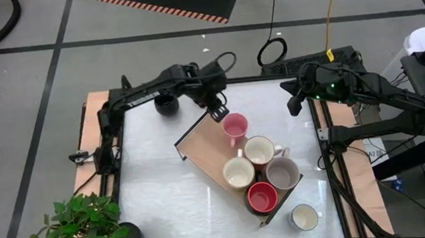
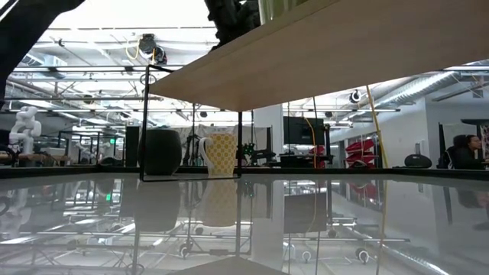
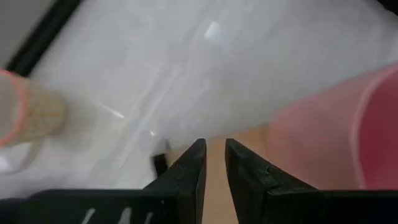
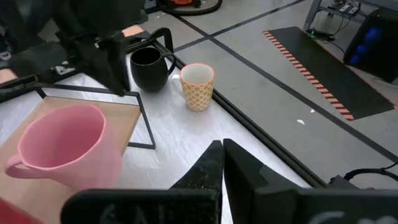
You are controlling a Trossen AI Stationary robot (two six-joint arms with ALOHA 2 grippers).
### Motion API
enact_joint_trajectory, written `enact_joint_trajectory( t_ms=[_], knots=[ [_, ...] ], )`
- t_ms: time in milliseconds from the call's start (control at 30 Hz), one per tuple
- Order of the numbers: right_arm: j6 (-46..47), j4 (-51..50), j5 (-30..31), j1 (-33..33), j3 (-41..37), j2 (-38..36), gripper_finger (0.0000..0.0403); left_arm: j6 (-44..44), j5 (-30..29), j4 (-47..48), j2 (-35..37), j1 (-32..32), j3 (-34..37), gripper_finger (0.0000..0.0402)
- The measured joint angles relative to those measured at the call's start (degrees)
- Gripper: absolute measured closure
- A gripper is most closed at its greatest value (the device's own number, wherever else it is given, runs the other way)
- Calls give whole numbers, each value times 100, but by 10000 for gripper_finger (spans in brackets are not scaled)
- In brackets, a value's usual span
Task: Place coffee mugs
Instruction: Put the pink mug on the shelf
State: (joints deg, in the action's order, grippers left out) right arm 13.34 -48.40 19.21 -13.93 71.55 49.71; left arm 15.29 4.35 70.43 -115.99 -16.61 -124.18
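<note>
Left gripper [image 1: 218,112] hovering over tray's [image 1: 199,144] far end, fingers nearly together, gripping nothing; pink mug [image 1: 235,127] sitting on tray just beside it, toward right arm; black mug [image 1: 166,104] waiting behind, off tray; right gripper [image 1: 295,103] idling, fingers together

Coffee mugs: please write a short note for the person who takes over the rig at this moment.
Left gripper: fingers nearly together, empty, over the far end of the wooden tray beside the pink mug.
Right gripper: shut, empty, waiting at the table's far right edge.
Done: pink mug, white mug, cream mug, grey mug and red mug stand on the tray.
Left, it seems: black mug, patterned mug and second white mug stand off the tray.
</note>
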Motion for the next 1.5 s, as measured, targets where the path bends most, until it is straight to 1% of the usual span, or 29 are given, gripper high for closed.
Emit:
enact_joint_trajectory(
  t_ms=[333,400,733,1033,1233,1400,1500],
  knots=[
    [-63,8,3,0,0,0,403,-26,113,-42,-65,412,0,339],
    [-59,9,3,0,0,0,403,-47,208,-42,-65,471,0,339],
    [-56,9,5,0,0,0,403,-144,304,-215,-65,716,0,339],
    [82,9,1,0,0,0,403,-127,303,-422,-65,881,0,339],
    [95,9,-8,0,0,0,403,-103,137,-431,-65,886,0,339],
    [113,3,-532,0,0,0,403,16,46,-409,-15,876,0,339],
    [388,5,-1140,0,1,-2,403,101,-27,-291,76,876,-7,339]
  ],
)
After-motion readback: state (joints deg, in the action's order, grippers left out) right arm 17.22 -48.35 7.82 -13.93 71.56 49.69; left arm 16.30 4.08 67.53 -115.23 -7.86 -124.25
